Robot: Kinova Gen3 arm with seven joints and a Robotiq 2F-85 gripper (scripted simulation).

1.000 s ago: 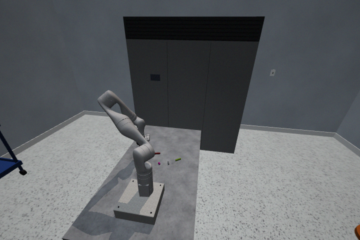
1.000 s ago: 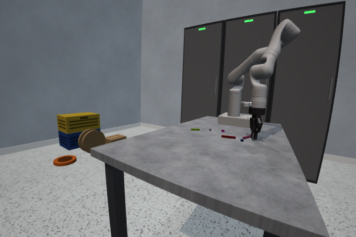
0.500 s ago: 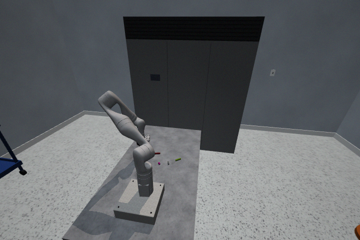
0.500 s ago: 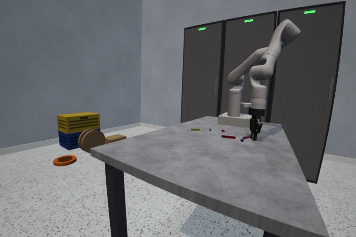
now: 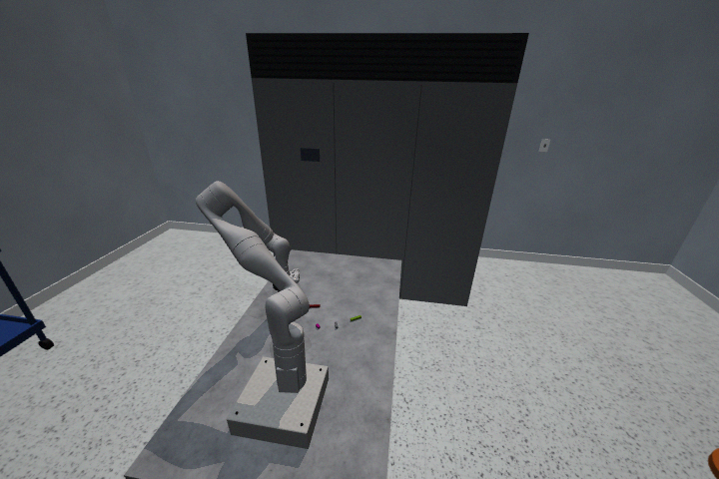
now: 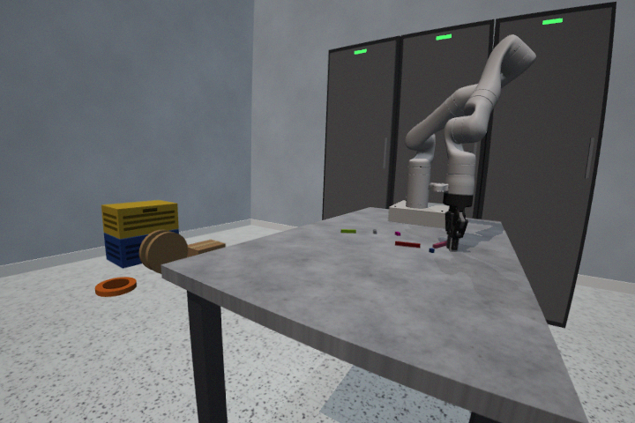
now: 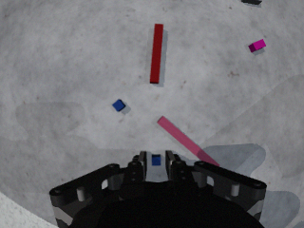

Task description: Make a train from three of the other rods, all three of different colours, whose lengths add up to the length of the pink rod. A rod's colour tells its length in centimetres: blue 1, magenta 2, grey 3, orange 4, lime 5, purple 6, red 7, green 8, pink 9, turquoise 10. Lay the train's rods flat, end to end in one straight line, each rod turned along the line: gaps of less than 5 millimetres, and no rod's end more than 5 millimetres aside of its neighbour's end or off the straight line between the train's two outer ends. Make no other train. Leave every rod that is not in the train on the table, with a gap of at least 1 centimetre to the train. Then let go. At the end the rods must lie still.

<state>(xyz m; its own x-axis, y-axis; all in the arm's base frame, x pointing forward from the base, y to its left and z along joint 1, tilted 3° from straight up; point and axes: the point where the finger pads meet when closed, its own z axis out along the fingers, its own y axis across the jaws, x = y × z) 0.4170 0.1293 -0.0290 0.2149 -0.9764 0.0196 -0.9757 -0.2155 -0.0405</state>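
My gripper [image 6: 451, 247] [image 7: 156, 159] is partly open and points down at the table. A blue rod [image 7: 156, 161] lies between its fingertips, with a gap on each side. A second blue rod [image 6: 431, 250] [image 7: 119, 105] lies turned, off to the side. The pink rod [image 6: 438, 244] [image 7: 182, 138] lies slanting beside the gripper, its near end partly behind a finger in the wrist view. The red rod [image 5: 314, 305] [image 6: 407, 244] [image 7: 157, 53] lies farther off. The magenta rod [image 5: 318, 325] [image 6: 397, 233] [image 7: 258, 45], grey rod [image 5: 336, 324] [image 6: 375, 231] and lime rod [image 5: 356, 318] [image 6: 348, 231] lie apart.
The grey table [image 5: 365, 389] [image 6: 358, 293] carries the arm's pale base [image 5: 259, 423] [image 6: 413, 215]. A table edge crosses the lower left of the wrist view. A dark cabinet [image 5: 371, 169] stands beyond the table. Crates and an orange ring [image 6: 100, 291] are on the floor.
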